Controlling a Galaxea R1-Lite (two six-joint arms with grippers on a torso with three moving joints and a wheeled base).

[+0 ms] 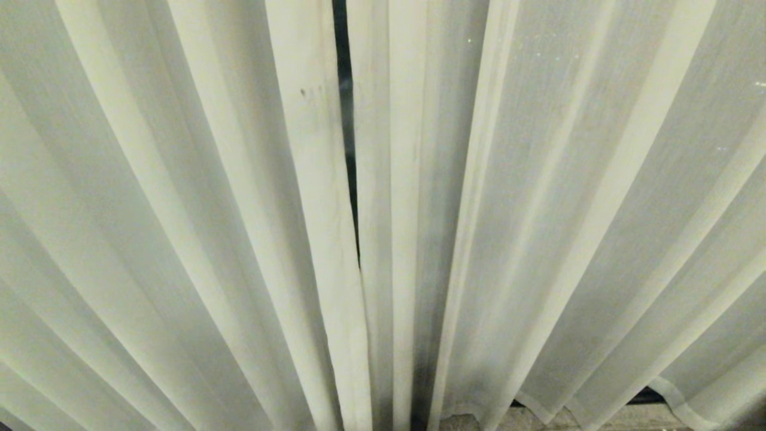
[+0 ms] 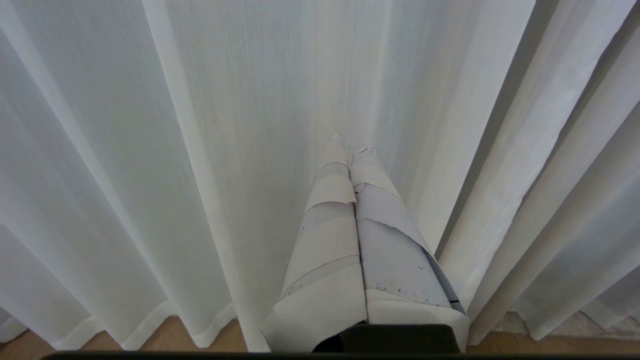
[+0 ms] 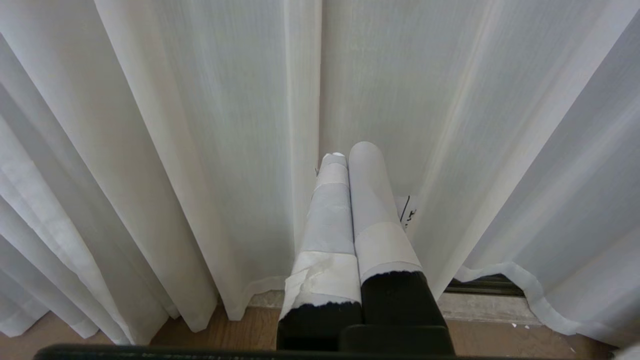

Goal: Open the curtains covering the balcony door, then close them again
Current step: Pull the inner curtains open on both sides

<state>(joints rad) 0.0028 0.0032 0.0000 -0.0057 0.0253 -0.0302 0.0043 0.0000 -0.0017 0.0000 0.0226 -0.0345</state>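
The cream curtains [image 1: 179, 209] hang drawn across the whole head view in vertical folds. Their two hemmed edges meet at the middle and leave a thin dark slit [image 1: 344, 90] in the upper half. The balcony door is hidden behind the fabric. Neither arm shows in the head view. My left gripper [image 2: 350, 142] is shut and empty, its tape-wrapped fingers pointing at a flat stretch of the curtains [image 2: 250, 100] low near the hem. My right gripper [image 3: 350, 152] is also shut on nothing, its tips close to a fold of the curtains [image 3: 305, 100].
Wooden floor [image 2: 150, 340] runs under the curtain hems. A pale stone sill [image 3: 480, 305] with a dark track [image 3: 482, 284] shows where the hem lifts beside the right gripper. A small label [image 3: 407, 210] hangs on the fabric by the right fingers.
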